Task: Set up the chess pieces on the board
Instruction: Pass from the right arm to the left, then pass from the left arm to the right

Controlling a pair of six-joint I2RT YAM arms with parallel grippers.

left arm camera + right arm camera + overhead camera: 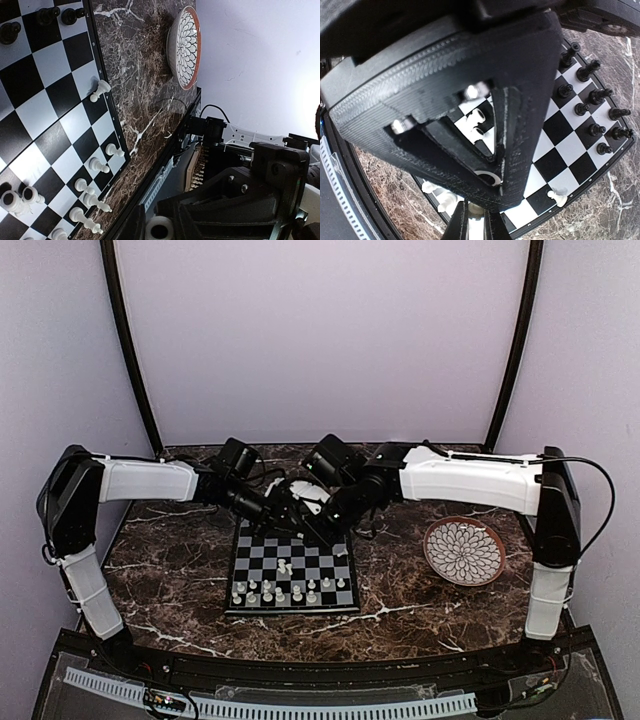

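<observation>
Both arms wear smooth white shells over their long links, with black joints between them; the left arm and the right arm match. A thin black cable loops off the right arm's elbow toward 3 o'clock. Up close, the right jaws are matte black printed plastic, ridged in fine layers, with two bright screw heads. The left wrist housing is the same ribbed black.
</observation>
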